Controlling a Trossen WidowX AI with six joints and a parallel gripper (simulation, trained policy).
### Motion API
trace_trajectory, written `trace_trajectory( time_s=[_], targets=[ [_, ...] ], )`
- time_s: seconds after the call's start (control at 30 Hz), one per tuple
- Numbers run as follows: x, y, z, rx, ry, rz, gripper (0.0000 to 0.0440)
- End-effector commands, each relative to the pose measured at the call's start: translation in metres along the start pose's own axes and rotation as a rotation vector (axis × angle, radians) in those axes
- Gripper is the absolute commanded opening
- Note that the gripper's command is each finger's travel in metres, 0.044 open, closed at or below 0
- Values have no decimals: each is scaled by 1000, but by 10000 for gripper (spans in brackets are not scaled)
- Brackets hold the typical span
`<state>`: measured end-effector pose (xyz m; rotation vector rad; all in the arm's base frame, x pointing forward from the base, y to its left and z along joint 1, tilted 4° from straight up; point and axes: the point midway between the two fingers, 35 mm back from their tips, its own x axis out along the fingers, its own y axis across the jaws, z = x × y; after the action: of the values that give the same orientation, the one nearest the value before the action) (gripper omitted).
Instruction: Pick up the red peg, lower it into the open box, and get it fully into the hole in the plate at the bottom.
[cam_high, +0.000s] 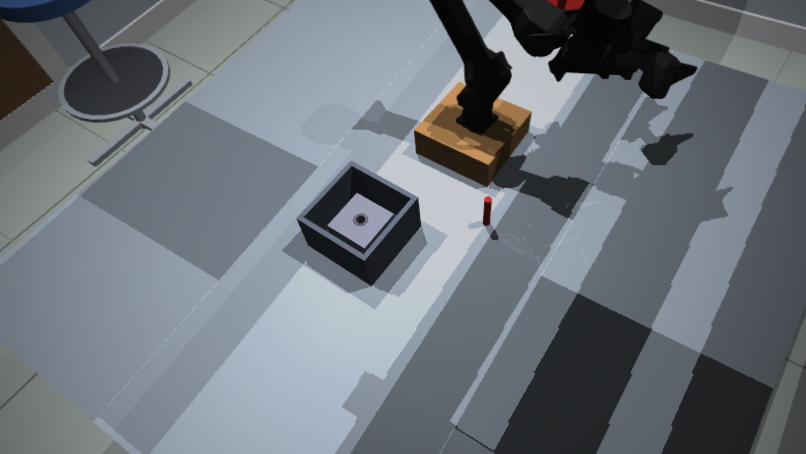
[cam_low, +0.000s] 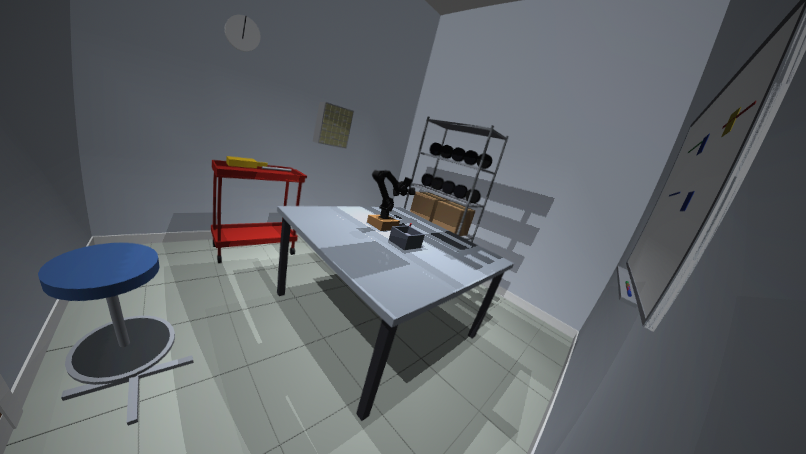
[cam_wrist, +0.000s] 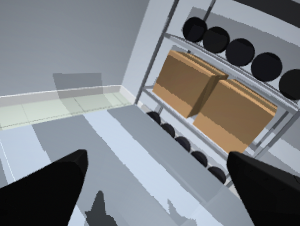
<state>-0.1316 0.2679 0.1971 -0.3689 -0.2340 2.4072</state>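
Observation:
The red peg (cam_high: 486, 212) (cam_low: 410, 225) stands upright on the table in front of the wooden base block and to the right of the box. The dark open box (cam_high: 333, 243) (cam_low: 403, 240) stands to the left of the peg in the top view. The pale plate (cam_high: 345, 223) at its bottom has a dark round hole, with no peg in it. My gripper (cam_high: 675, 82) (cam_wrist: 160, 158) is open, its fingers wide apart with nothing between them. It is raised above the table, well away from the peg and the box, and faces the shelf. The peg and box are outside the wrist view.
The arm's wooden base block (cam_high: 451, 151) (cam_low: 379, 223) stands behind the box and peg in the top view. The table (cam_high: 253, 344) (cam_low: 389, 296) carries them. A metal shelf with cartons (cam_wrist: 237, 115) and black balls (cam_wrist: 240, 52) stands beyond the table edge.

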Motion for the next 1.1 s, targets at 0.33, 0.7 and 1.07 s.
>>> trace_trajectory(
  time_s=[0.33,0.7,1.07],
  targets=[
    [-29,-74,5,238,73,-291,440],
    [-76,-132,-7,492,127,-574,440],
    [-128,-165,-32,768,161,-840,440]
  ],
)
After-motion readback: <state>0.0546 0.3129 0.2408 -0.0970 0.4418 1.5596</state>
